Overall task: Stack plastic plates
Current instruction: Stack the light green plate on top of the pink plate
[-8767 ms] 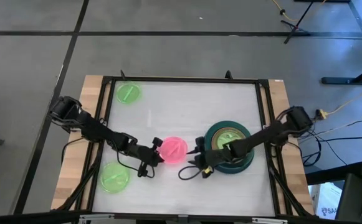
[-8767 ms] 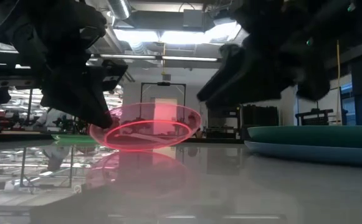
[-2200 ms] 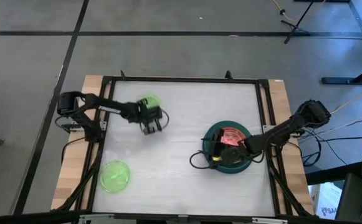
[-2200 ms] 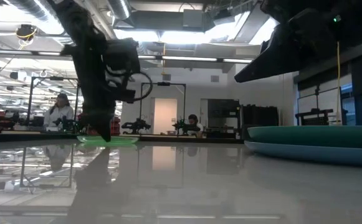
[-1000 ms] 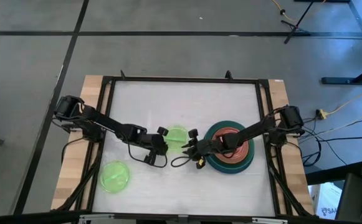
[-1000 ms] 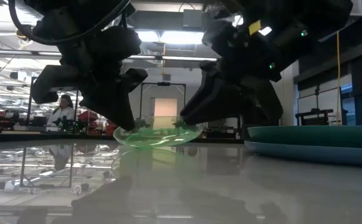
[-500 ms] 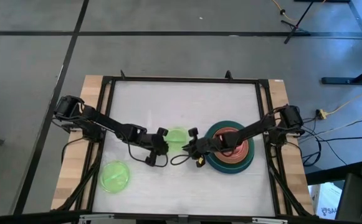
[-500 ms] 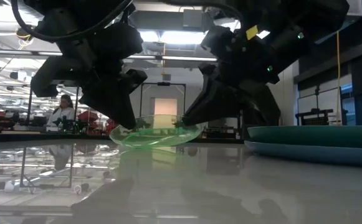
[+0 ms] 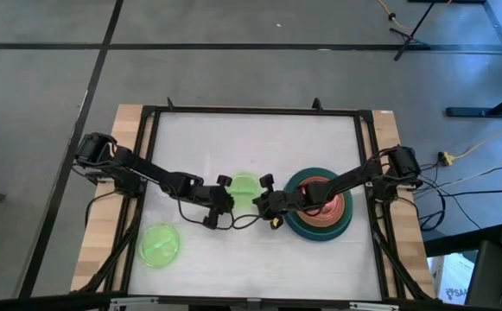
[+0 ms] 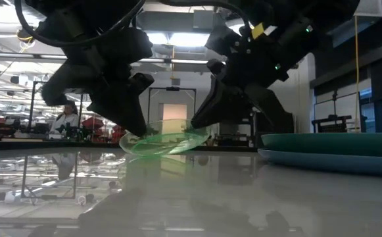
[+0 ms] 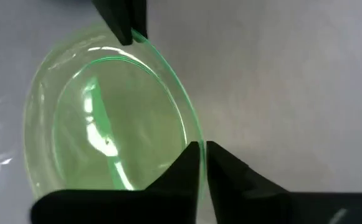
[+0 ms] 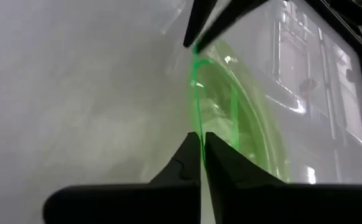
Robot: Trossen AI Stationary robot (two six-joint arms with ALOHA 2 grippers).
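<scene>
We counted two small lime-green plates: one (image 9: pixel 245 187) at mid-frame in the high view, another (image 9: pixel 159 245) at lower left. One stack (image 9: pixel 318 206) stood at right; its top plate (image 9: pixel 326 197) looked pink-red, over one dark green and one blue rim. Two arms showed.

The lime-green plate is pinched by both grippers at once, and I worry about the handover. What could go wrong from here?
1. The left gripper and right gripper grip opposite rims of the small lime-green plate; pulling apart could flex or fling it.
2. The plate tilts above the table; an early release may drop it short of the stack.
</scene>
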